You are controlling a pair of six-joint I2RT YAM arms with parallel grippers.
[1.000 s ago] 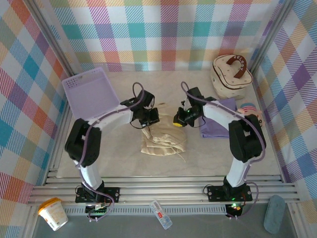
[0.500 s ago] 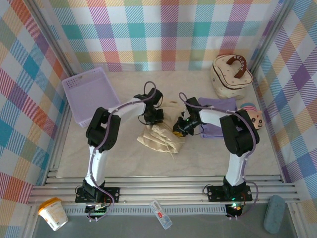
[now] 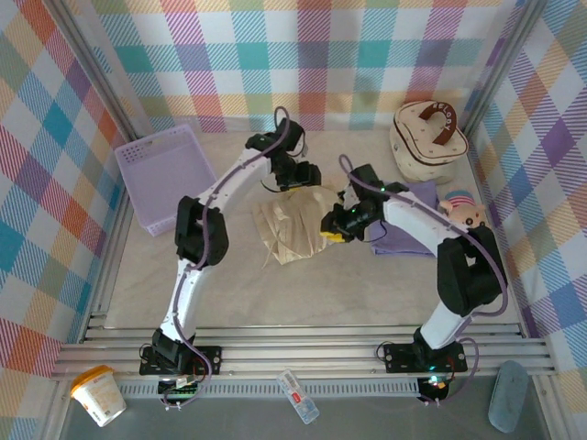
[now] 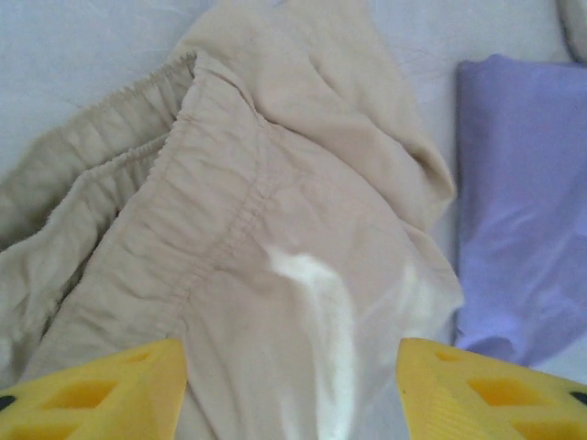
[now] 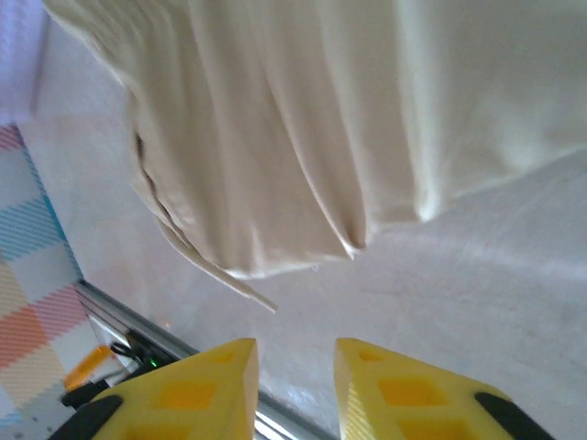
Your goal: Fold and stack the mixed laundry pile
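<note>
The beige-cream garment (image 3: pixel 289 227) lies spread in the middle of the table, its elastic waistband (image 4: pixel 220 174) showing in the left wrist view. The lavender T-shirt (image 3: pixel 411 231) rests folded to its right, partly under my right arm, and its edge (image 4: pixel 514 202) shows beside the beige cloth. My left gripper (image 3: pixel 310 174) hovers over the garment's far edge, its yellow fingers (image 4: pixel 119 390) wide apart, open and empty (image 4: pixel 292 394). My right gripper (image 3: pixel 332 227) sits at the garment's right edge, open by a narrow gap with bare table between the fingers (image 5: pixel 293 390). Beige cloth (image 5: pixel 303 119) lies just ahead of it.
A lavender perforated basket (image 3: pixel 165 174) stands at the back left. A cream round case with a brown handle (image 3: pixel 426 137) is at the back right, with a small pink striped thing (image 3: pixel 461 206) in front of it. Plaid walls close in three sides.
My left arm swung toward the back and its jaws opened, letting go of the beige garment. The garment now lies flatter and further back. My right jaws opened a little.
</note>
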